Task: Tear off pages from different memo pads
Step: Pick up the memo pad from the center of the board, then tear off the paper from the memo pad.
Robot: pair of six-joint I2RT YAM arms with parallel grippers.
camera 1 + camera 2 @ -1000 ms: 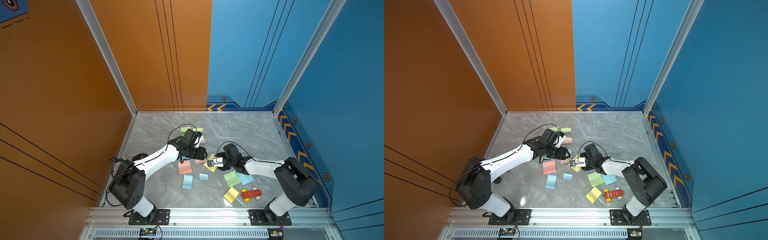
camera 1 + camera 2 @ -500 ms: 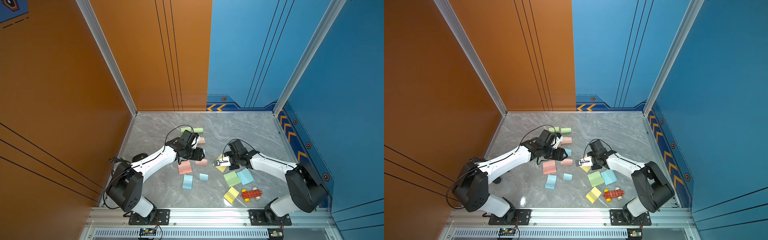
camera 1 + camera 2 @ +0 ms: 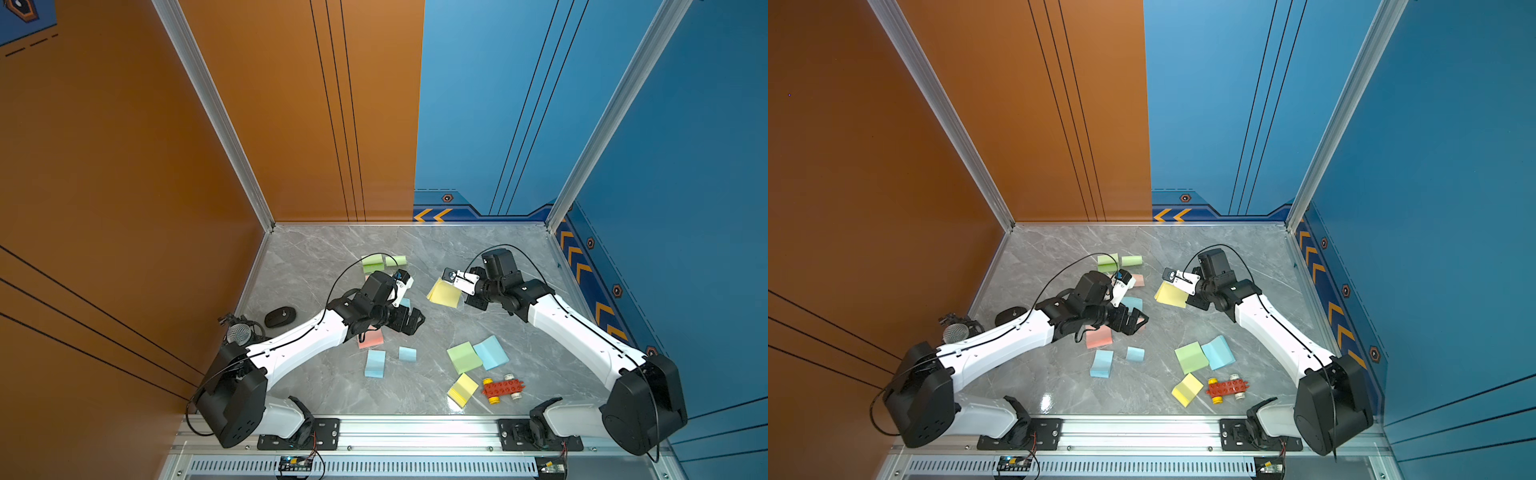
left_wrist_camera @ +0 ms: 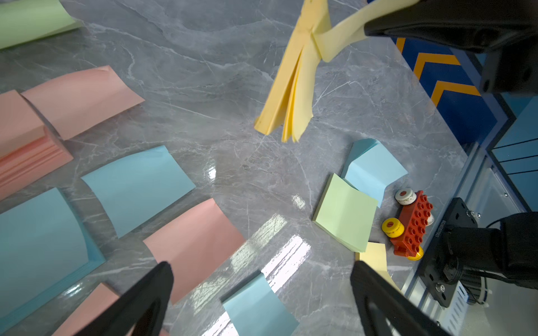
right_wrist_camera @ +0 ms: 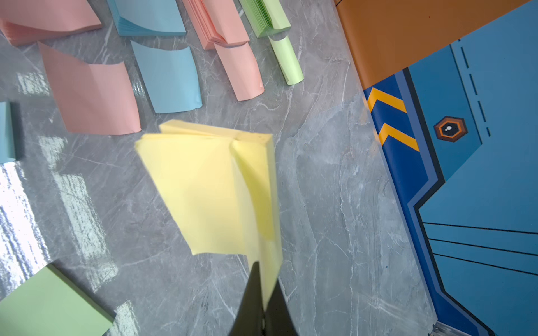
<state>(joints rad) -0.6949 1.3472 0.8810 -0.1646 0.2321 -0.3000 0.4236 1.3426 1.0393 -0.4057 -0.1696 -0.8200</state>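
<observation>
My right gripper (image 5: 260,282) is pinched together on one thin yellow page (image 4: 340,36), the top leaf of a pale yellow square memo pad (image 5: 209,189). The block dangles from that leaf with its pages fanned apart, over the grey marble tabletop (image 3: 478,249), right of centre and towards the back in both top views. Its lowest corner hangs clear of the marble.

My left gripper (image 3: 409,322) has its jaws spread wide with nothing between them. It hovers over loose pastel paper near the middle of the table. In the left wrist view a curled pink page (image 4: 195,244) and a curled blue page (image 4: 139,186) lie just beside each other below it. A thick pink memo pad (image 4: 26,151) sits close by with a second pink page (image 4: 81,99) just beside it, and a thick blue memo pad (image 4: 43,247) lies near those.

Towards the front right, a green square memo pad (image 3: 464,357) touches a light blue memo pad (image 3: 491,352). Nearer the rail, a second yellow memo pad (image 3: 462,390) lies just beside a red toy brick car with yellow and white wheels (image 3: 503,388).

At the back, a green memo pad (image 3: 372,262) has a rolled green page (image 3: 395,260) beside it.

By the left wall I see a black computer mouse (image 3: 279,317) and a microphone with a grey mesh head (image 3: 239,332)
</observation>
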